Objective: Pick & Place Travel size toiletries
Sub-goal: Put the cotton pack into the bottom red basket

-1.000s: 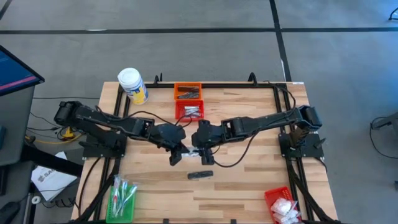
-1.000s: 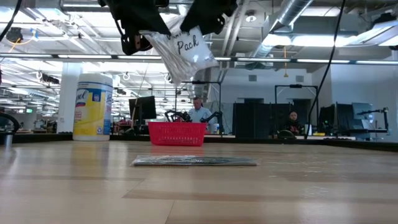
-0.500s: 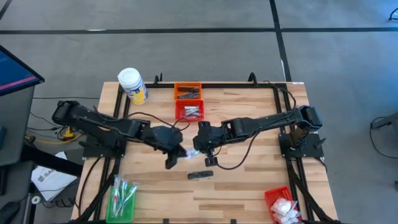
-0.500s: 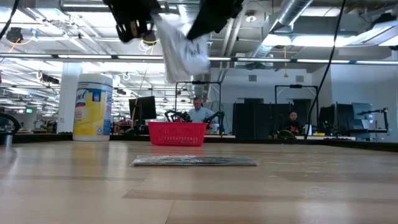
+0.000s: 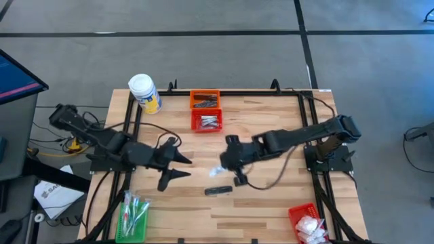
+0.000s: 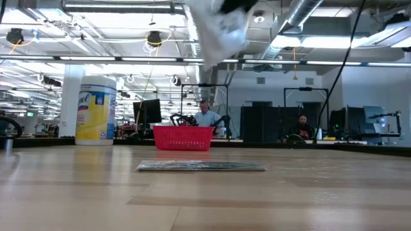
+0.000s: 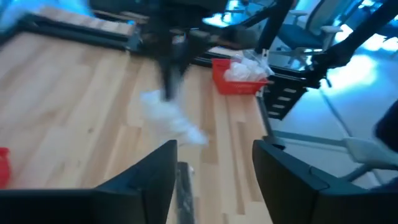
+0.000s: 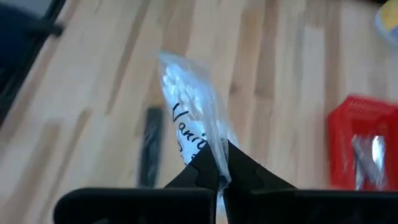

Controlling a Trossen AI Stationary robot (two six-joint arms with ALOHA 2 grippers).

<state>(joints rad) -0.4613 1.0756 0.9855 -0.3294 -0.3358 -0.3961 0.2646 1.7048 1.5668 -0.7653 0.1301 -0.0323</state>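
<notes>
**Right tool holds the clear packet above mid-surface**

I see bare wood on the pale wooden surface point(image 5: 271, 196) between the two arms and toward its near edge. The baskets sit at the rims: an orange basket point(image 5: 204, 99) and a red basket point(image 5: 207, 120) at the far edge, a green basket point(image 5: 133, 215) at the near left corner, and another red basket of white packets point(image 5: 308, 222) at the near right corner.

The right tool point(image 5: 227, 161) is clamped shut on a clear plastic packet with handwriting point(image 8: 189, 127), lifted off the surface near its middle. In the right wrist view the packet's long axis runs straight out from the fingertips.

A dark slim tube point(image 5: 218, 190) lies flat just nearer than that tool, long axis left to right.

The left tool point(image 5: 178, 167) is left of centre, fingers spread and holding nothing, arm stretched high from the left edge.
</notes>
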